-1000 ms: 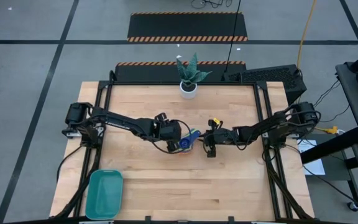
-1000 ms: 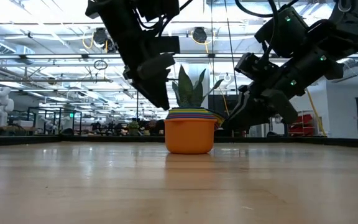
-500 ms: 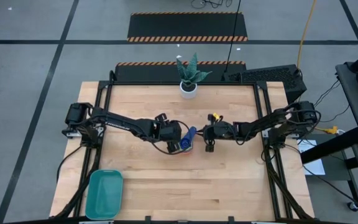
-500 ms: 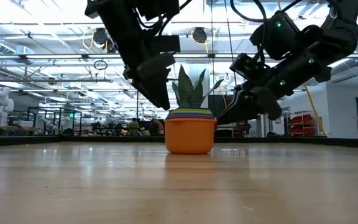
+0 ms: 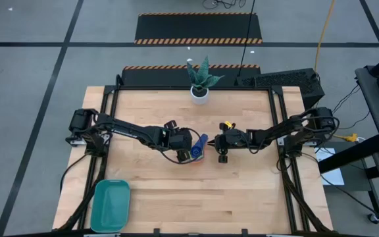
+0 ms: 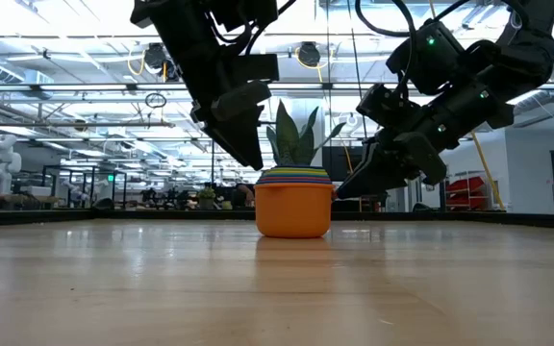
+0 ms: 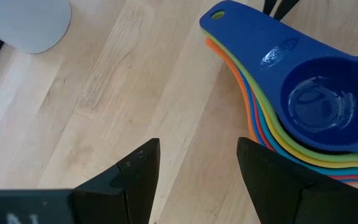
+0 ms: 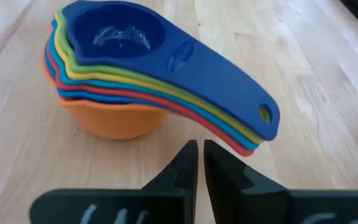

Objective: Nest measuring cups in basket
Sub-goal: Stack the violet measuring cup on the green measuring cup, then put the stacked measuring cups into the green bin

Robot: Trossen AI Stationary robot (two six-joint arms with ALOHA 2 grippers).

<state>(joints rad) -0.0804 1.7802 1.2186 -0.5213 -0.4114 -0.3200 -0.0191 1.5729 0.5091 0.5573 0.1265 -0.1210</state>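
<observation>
The measuring cups [image 5: 200, 146] stand nested in one stack on the table's middle, orange at the bottom and navy on top [image 8: 114, 34]. Their flat handles [image 8: 229, 81] fan out toward the far right. My left gripper [image 7: 197, 168] is open just left of the stack [image 7: 303, 106], slanting down, with nothing between its fingers. My right gripper [image 8: 201, 152] is shut, its tips low beside the handles from the right [image 6: 342, 190]. The teal basket [image 5: 110, 204] lies at the near left corner, holding nothing. My right gripper points its shut fingertips [image 8: 190, 149] slanting down from the table's right, close under the free ends of the handles [image 8: 244, 146]. Whether they touch the handles I cannot tell. My left gripper touches nothing.
A white pot with a green plant [image 5: 199, 92] stands at the far edge behind the stack, and shows in the left wrist view as a white pot [image 7: 27, 25]. Bare wood stretches between the stack and the basket.
My right gripper has swung a little toward the far edge and closer to the stack. The stack's handles now point more toward the far edge than before. The stack's cup bodies stay on the same spot.
</observation>
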